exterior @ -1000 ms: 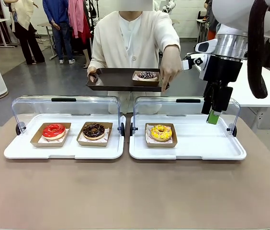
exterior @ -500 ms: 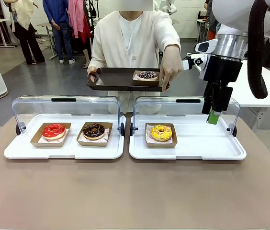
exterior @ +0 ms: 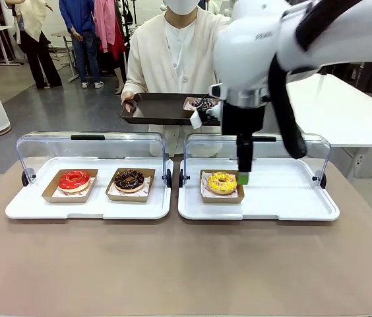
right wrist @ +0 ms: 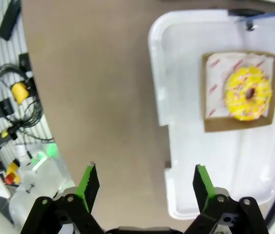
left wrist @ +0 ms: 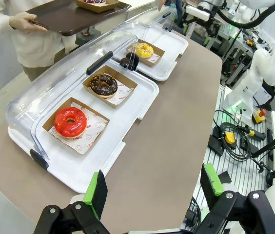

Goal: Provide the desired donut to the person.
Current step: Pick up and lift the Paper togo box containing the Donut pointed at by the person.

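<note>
Swings the right gripper (exterior: pixel 243 177) in from well right of the yellow donut (exterior: pixel 222 182) to just beside it, jaws wide, empty. Left gripper (left wrist: pixel 152 187) likewise wide, empty. Beyond the yellow donut, a sprinkled donut (exterior: pixel 202 103) already on the person (exterior: pixel 179 59)'s tray (exterior: pixel 154 107), but delivery not done yet.

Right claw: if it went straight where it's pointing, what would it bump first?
Probably the near rim of the white tray, or the brown table right beside it: the open right claw points down over that edge. The yellow donut sits off to one side. Depth is hard to judge.
</note>
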{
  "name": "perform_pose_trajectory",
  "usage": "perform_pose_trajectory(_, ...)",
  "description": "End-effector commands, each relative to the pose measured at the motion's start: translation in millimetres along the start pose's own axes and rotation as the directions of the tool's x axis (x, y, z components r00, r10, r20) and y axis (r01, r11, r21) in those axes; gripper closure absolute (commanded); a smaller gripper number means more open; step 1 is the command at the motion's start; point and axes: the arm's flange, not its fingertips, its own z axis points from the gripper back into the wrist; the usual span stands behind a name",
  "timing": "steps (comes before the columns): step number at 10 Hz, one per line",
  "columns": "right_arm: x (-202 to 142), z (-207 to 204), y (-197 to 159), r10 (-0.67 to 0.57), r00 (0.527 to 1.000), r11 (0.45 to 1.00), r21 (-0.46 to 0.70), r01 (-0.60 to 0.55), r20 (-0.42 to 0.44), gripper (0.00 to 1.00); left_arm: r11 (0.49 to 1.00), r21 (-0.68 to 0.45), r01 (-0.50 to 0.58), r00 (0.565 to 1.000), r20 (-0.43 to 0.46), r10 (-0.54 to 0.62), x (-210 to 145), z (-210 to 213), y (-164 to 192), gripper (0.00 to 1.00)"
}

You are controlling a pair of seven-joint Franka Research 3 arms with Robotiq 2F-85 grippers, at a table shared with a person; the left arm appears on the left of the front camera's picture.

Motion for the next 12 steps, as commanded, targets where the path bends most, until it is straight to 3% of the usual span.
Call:
perform_pose_trajectory(1,15.1,-2.9,-26.5,0.001,1.0,0.998,-0.06,0.0,0.008,0.0,1.0,-0.006,0.013,1.0,0.022,-0.013,0.5,1.0,-0.6,0.0)
perform_pose_trajectory(4,32.7,-11.3,-41.3,0.029,0.999,0.999,-0.046,-0.028,0.015,0.0,1.0,-0.006,0.013,1.0,0.022,-0.013,0.5,1.0,-0.6,0.0)
perform_pose_trajectory(11,26.6,-10.7,-38.7,0.019,0.999,0.999,-0.048,-0.017,0.028,0.0,1.0,-0.006,0.013,1.0,0.022,-0.013,0.5,1.0,-0.6,0.0)
perform_pose_trajectory(12,42.2,-21.1,-29.2,0.066,0.998,0.992,-0.109,-0.067,-0.006,0.0,1.0,-0.006,0.013,1.0,0.022,-0.013,0.5,1.0,-0.6,0.0)
